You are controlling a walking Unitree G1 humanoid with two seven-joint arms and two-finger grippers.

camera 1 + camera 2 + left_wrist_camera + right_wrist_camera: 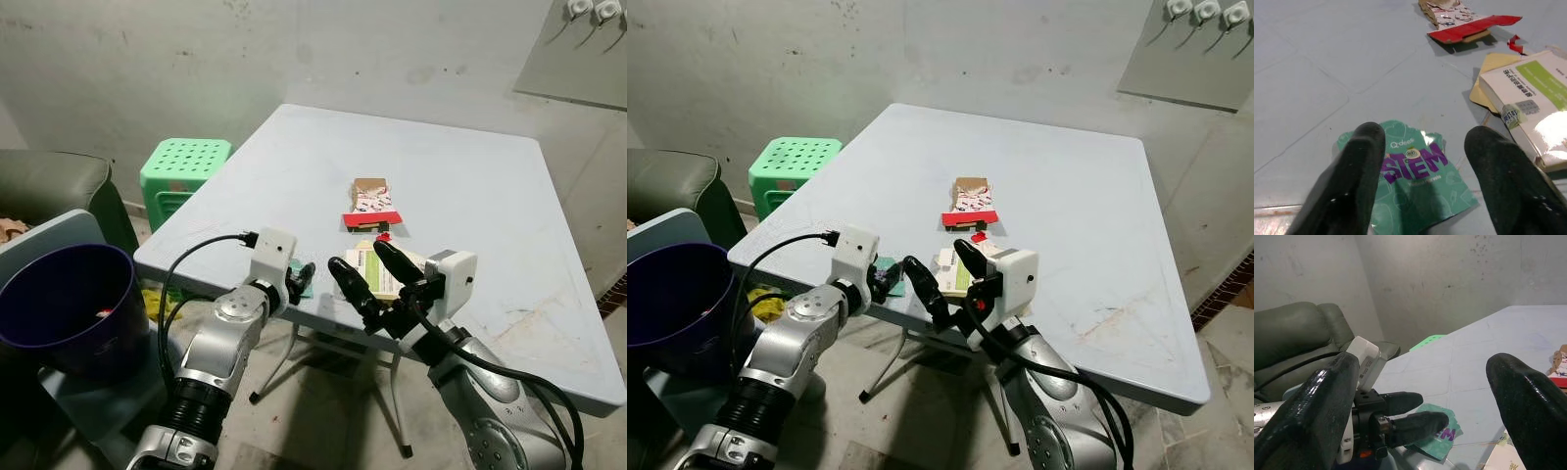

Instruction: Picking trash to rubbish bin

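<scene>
Bare concrete walls close in behind a pale blue table (460,186), with a green stool (184,168) at its far left and a dark bin (61,299) on my near left, below table height. On the near edge lies a green pouch (1418,178), flat and touching the tabletop, with a white box (1533,98) just beside it to the right and a torn red carton (371,208) farther in. I judge the pouch light, thin and floppy, likely slick, so I'd pinch it at the near edge where it meets the table lip rather than press down on its face. My left gripper (1425,166) sits low at that edge, forearm reaching up from below, fingers (1349,181) parted and straddling the pouch without closing on it. My right gripper (367,274) hovers just above the near edge by the box, fingers spread wide and holding nothing, wrist angled toward the left arm.
</scene>
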